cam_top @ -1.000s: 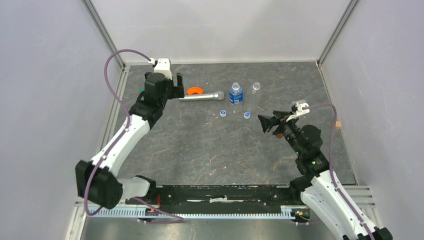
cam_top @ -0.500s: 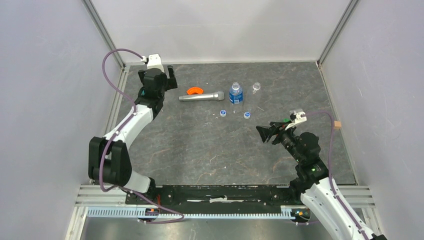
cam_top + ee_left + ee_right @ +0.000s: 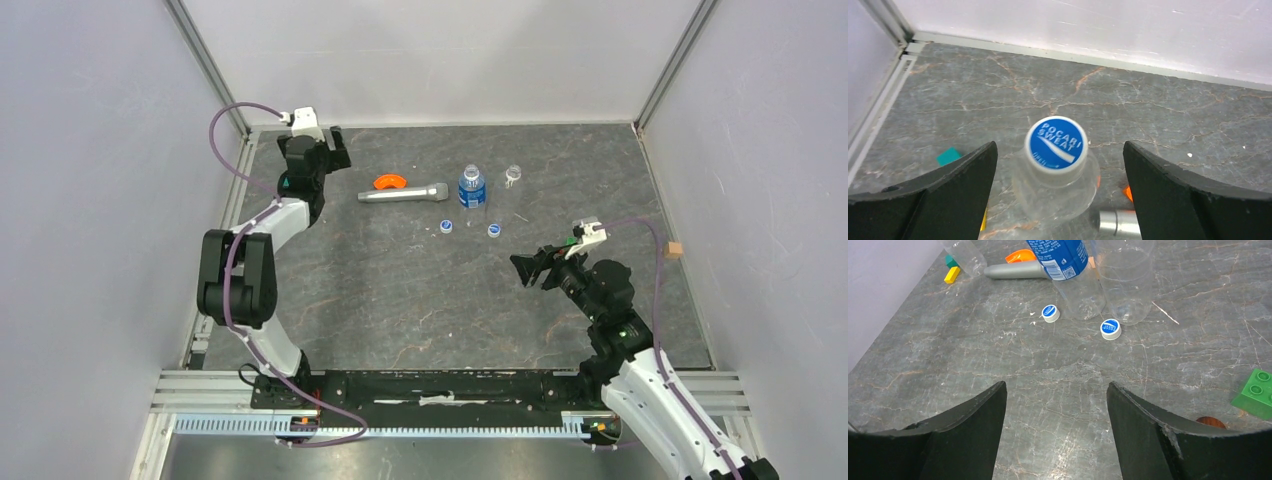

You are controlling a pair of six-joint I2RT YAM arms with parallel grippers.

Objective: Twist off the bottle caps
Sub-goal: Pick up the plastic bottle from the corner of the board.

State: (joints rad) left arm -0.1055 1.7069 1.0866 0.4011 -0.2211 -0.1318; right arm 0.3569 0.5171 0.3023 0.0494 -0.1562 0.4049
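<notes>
1. the left gripper (image 3: 335, 150) is at the far left corner of the dark marbled table (image 3: 400, 290). its jaws are spread as wide as they go and hold nothing.
2. in the left wrist view a small clear plastic bottle (image 3: 1055, 197) stands upright straight ahead of that gripper. its white-rimmed, blue-topped screw cap (image 3: 1056, 143) is on the neck and faces up toward the camera.
3. the cap sits between the two black fingers (image 3: 955, 180), about centred, with open table on both sides. neither finger touches it.
4. the bottle's long axis is vertical, so the cap's rim is turned sideways toward each finger. by my reading, the move now needs only a short advance and a squeeze on the rim, not a sideways shift.
5. a silver metal cylinder (image 3: 1118, 222) lies just beside the bottle's foot and could be nudged.
6. the right gripper (image 3: 523, 270) hovers well apart near the middle right, jaws parted and empty, so the left arm is far nearer.
7. two more blue-topped caps (image 3: 1050, 313) (image 3: 1111, 329) lie loose on the table. they are just beside the blue-labelled bottle (image 3: 1063, 255) and another clear bottle (image 3: 1123, 285).
8. i judge this capped bottle to be the only one left to open.
</notes>
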